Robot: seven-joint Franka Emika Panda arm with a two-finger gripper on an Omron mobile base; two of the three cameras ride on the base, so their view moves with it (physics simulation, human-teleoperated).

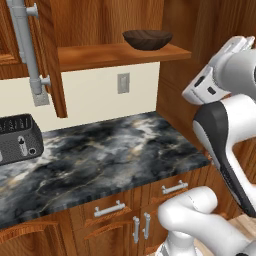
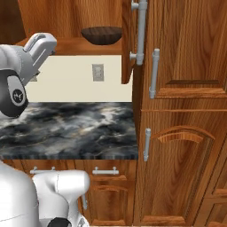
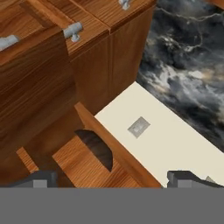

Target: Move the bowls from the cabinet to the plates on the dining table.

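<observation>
A dark brown bowl (image 1: 147, 39) (image 2: 101, 34) stands upright on the lower shelf of the open cabinet (image 1: 120, 54), near the shelf's right end. In the hand view the bowl (image 3: 98, 146) shows its dark outer side on the shelf, partly hidden by the shelf's front edge. My gripper (image 3: 113, 179) is open, with its two dark fingertips (image 3: 41, 178) far apart and nothing between them. It is in front of the shelf and apart from the bowl. The plates and the dining table are out of view.
The cabinet door (image 1: 50, 60) hangs open at the left with a long grey handle (image 1: 27, 50). Below lie a marble worktop (image 1: 110, 155), a cream wall with a socket (image 1: 123, 83) and a black appliance (image 1: 17, 137). A tall wooden cupboard (image 2: 181, 111) rises on the right.
</observation>
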